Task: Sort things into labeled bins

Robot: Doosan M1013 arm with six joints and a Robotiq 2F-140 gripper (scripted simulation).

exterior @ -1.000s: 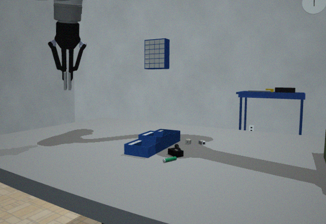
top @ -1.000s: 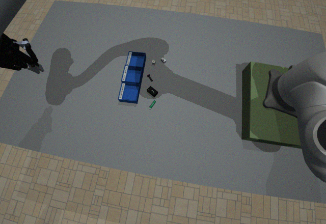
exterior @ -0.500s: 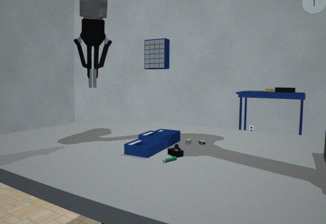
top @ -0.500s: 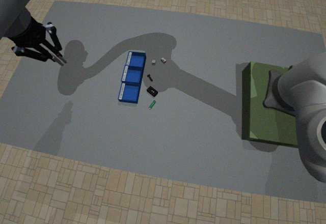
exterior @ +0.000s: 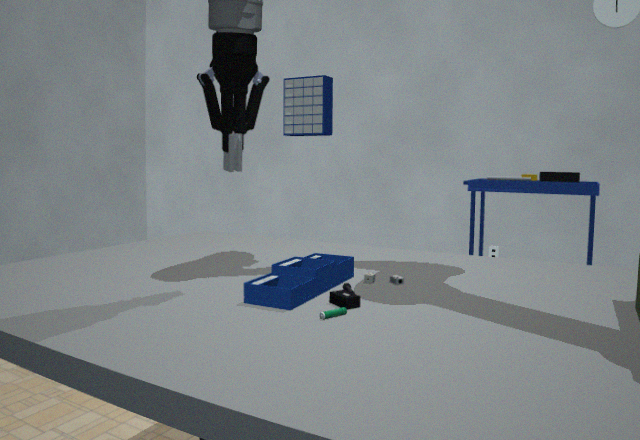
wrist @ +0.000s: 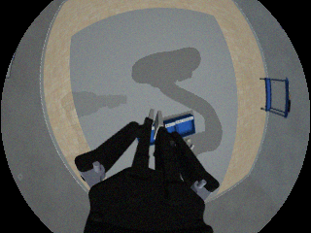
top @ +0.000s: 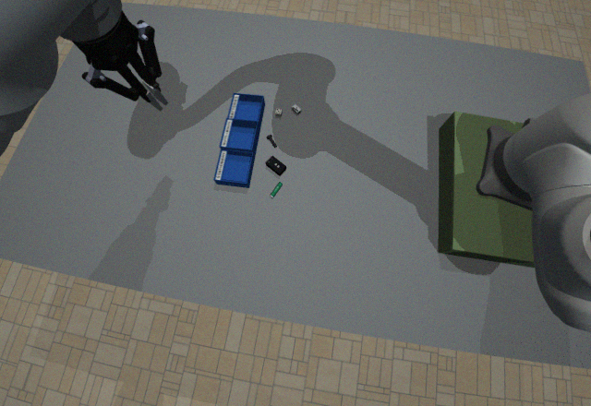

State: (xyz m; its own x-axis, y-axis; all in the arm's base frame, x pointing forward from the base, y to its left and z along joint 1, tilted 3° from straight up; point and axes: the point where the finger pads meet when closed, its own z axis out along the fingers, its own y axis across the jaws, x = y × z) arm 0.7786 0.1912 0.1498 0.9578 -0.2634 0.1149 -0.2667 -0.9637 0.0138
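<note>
Three blue bins (top: 240,138) (exterior: 299,278) (wrist: 178,124) with white labels stand in a row on the grey table. To their right lie a green cylinder (top: 276,189) (exterior: 332,313), a black block (top: 275,165) (exterior: 344,298), a small dark bolt (top: 271,140) (exterior: 347,287) and two small pale parts (top: 277,112) (exterior: 369,277), (top: 296,109) (exterior: 396,279). My gripper (top: 156,97) (exterior: 232,160) (wrist: 154,116) hangs high above the table, left of the bins, pointing down. Its fingers are shut together with nothing between them.
A green base block (top: 476,186) carries the arm at the table's right side. In the exterior view a blue side table (exterior: 532,187) stands at the far right, a blue grid rack (exterior: 307,105) hangs on the wall, and a clock (exterior: 616,4) is top right.
</note>
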